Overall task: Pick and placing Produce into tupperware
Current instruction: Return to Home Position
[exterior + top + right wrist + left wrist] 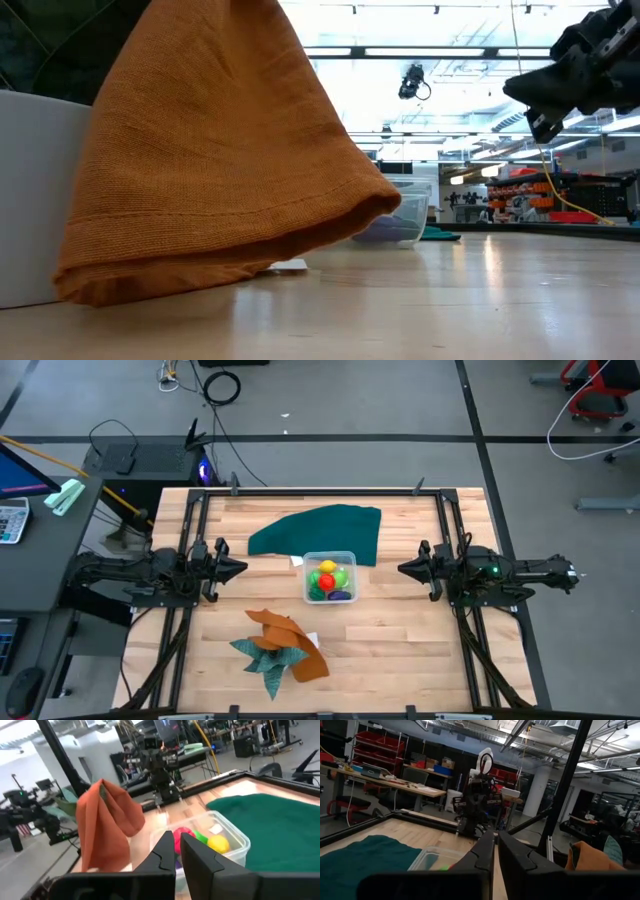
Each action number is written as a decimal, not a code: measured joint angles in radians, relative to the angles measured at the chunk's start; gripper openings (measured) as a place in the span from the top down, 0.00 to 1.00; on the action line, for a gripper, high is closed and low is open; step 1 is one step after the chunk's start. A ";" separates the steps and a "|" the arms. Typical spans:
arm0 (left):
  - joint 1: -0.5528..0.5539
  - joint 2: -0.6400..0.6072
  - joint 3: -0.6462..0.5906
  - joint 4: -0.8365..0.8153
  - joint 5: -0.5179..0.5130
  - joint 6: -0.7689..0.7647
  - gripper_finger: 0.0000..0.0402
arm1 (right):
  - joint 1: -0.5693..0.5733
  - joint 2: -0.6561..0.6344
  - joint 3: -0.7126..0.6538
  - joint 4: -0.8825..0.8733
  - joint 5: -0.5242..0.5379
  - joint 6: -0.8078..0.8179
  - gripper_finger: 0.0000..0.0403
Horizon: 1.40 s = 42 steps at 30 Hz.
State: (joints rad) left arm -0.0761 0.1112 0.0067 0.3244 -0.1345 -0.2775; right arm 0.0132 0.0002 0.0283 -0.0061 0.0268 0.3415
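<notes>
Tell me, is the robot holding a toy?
No, nothing. The left gripper and right gripper are shut and empty, apart from the tupperware where the produce lies.

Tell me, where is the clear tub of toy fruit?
High view: the tupperware sits centrally on the table, between the dark green cloth and the orange cloth.

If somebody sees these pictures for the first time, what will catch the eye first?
The clear tub at the middle of the table, packed with yellow, red, green and purple produce. Then the orange cloth, which fills most of the low view. The left tool and right tool wait on either side of the tub, both shut and empty.
</notes>
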 joint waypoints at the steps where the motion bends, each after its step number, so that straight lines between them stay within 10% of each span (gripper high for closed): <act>1: 0.000 0.000 0.000 0.000 0.000 0.000 0.93 | 0.000 0.002 0.001 -0.010 -0.008 -0.013 1.00; 15: 0.000 0.000 0.000 0.000 0.000 0.000 0.92 | 0.001 0.129 0.001 0.013 -0.169 -0.396 1.00; 42: 0.000 0.000 0.000 0.000 0.000 0.000 0.93 | 0.001 0.129 0.001 0.109 -0.216 -0.319 1.00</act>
State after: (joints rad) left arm -0.0761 0.1112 0.0067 0.3244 -0.1349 -0.2772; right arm 0.0143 0.1291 0.0296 0.1032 -0.1894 0.0227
